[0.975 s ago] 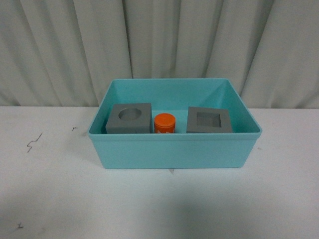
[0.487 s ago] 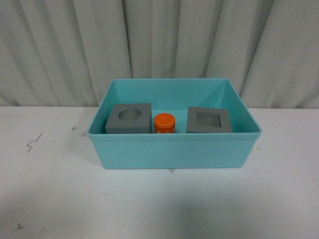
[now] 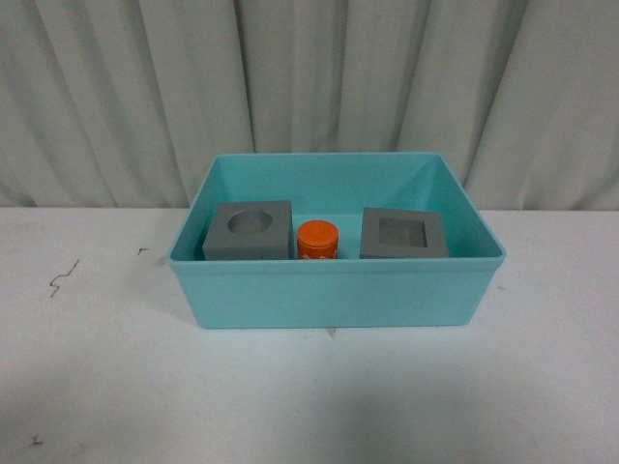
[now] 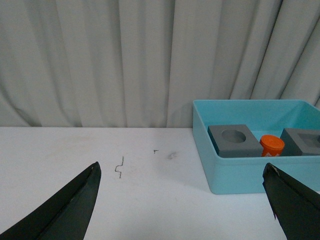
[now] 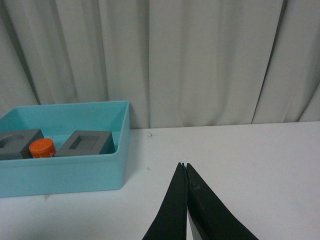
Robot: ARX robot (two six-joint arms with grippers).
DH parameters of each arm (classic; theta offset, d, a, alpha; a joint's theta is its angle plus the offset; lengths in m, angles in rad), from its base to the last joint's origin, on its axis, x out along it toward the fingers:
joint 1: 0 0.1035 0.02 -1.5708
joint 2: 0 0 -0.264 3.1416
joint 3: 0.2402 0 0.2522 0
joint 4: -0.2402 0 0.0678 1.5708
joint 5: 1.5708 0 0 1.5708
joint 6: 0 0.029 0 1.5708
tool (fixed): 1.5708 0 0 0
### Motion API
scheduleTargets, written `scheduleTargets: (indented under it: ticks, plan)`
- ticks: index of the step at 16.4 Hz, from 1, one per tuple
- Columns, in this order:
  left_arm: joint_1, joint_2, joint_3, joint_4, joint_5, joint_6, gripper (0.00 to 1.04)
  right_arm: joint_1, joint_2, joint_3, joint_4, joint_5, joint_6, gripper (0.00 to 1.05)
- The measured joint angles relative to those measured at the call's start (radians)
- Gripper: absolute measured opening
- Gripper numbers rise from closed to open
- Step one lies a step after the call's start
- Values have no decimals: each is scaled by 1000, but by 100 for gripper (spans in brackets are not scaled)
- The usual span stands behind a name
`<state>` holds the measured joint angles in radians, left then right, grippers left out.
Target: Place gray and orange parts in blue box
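The blue box [image 3: 334, 292] stands on the white table. Inside it sit the gray cube with a round recess [image 3: 250, 230], the orange cylinder [image 3: 318, 239] and the gray cube with a square recess [image 3: 403, 234], in a row. Neither arm shows in the front view. In the left wrist view my left gripper [image 4: 181, 172] is open and empty over the table, with the box [image 4: 235, 175] and its parts [image 4: 233, 141] to one side. In the right wrist view my right gripper [image 5: 183, 165] is shut and empty, apart from the box [image 5: 65, 172].
A pale pleated curtain [image 3: 309, 87] hangs behind the table. Small dark marks [image 3: 60, 278] lie on the white tabletop to the left of the box and near the front left [image 3: 36, 441].
The front view shifted very slightly, so the box and its parts appear a few pixels to the left. Nothing else has changed.
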<state>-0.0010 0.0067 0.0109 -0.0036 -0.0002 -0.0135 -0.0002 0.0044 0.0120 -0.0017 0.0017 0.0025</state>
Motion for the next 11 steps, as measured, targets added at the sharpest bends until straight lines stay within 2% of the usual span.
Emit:
scheduleTargets:
  ticks: [3, 8, 9, 11]
  plan:
    - [0, 0, 0, 0, 0, 0, 98, 0, 0, 0, -2, 0, 0, 2]
    - [0, 0, 0, 0, 0, 0, 98, 0, 0, 0, -2, 0, 0, 53]
    - [0, 0, 0, 0, 0, 0, 98, 0, 0, 0, -2, 0, 0, 65]
    - [0, 0, 0, 0, 0, 0, 98, 0, 0, 0, -2, 0, 0, 84]
